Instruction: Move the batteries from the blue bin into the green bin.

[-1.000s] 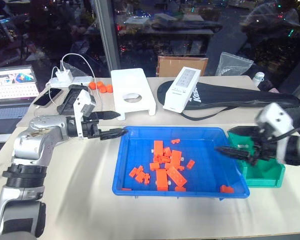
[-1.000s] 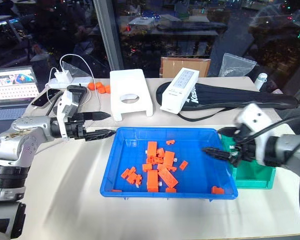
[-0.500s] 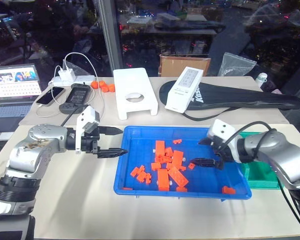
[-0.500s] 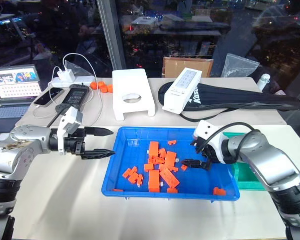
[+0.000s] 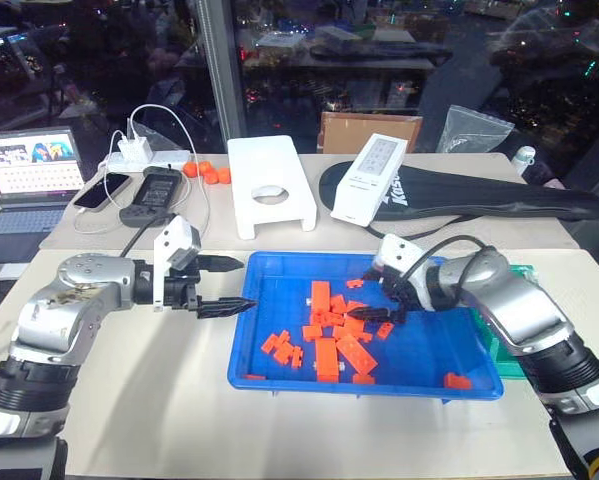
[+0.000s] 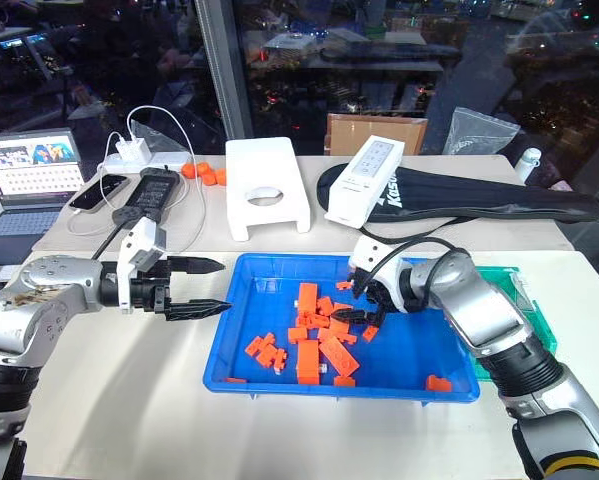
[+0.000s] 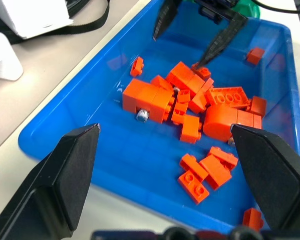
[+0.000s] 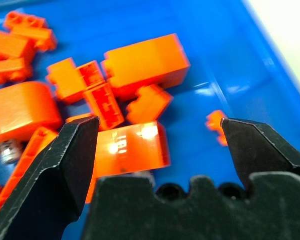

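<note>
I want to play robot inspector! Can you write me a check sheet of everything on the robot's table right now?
Surface: pale table, dark window behind.
Job's things: blue bin holds a heap of orange bricks; batteries peek out among them. Green bin sits at the blue bin's right end.
Clutter: laptop, phone, white stand, white box, black bag.
Grippers: left gripper hovers at the blue bin's left edge, jaws open. Right gripper is low over the bricks, jaws open, holding nothing.
Cables: white charger cable by the laptop.
Surroundings: nothing seen but reflections.
</note>
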Available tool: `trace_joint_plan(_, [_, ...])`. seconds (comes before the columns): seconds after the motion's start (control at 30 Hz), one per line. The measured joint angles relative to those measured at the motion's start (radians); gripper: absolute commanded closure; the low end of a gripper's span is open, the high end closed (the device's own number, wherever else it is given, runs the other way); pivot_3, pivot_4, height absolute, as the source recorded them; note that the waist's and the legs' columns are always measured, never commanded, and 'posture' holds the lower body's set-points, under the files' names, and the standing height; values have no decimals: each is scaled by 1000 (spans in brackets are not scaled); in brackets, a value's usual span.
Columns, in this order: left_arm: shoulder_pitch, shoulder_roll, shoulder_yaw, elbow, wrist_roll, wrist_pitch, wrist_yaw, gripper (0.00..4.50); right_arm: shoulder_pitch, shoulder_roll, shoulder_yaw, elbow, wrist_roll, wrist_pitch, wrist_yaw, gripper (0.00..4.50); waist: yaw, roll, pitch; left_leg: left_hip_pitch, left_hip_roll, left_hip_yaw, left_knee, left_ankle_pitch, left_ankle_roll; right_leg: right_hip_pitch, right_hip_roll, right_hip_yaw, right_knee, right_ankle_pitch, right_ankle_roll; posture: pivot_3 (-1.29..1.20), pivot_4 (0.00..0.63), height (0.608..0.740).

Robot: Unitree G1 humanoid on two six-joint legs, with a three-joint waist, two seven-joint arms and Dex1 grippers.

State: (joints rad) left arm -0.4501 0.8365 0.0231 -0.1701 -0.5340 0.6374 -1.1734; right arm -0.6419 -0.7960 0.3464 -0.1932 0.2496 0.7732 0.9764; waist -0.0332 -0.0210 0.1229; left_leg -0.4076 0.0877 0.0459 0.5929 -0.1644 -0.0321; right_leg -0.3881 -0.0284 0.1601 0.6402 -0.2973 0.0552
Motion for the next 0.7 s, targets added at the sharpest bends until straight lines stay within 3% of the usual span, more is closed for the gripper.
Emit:
trace_joint_plan(0.13, [11,3,2,-8,0,0,5,0,29,-91,7,-107,13,7,103,22,9,0,0,1,0,0,0,0,0,0,0,-1,0,-1,-1,0,150,722])
trace_joint_plan(0.3, [13,3,-1,-9,3,-2,5,0,50,-118,33,-169,17,39,144,22,10,0,0,1,0,-1,0,0,0,0,0,-1,1,-2,0,0,150,722])
trace_joint_plan(0.7, [9,0,-7,-5,27,-27,16,0,113,-124,39,-282,68,283,97,22,16,0,0,0,0,-1,0,0,0,0,0,-1,1,-2,0,0,150,722])
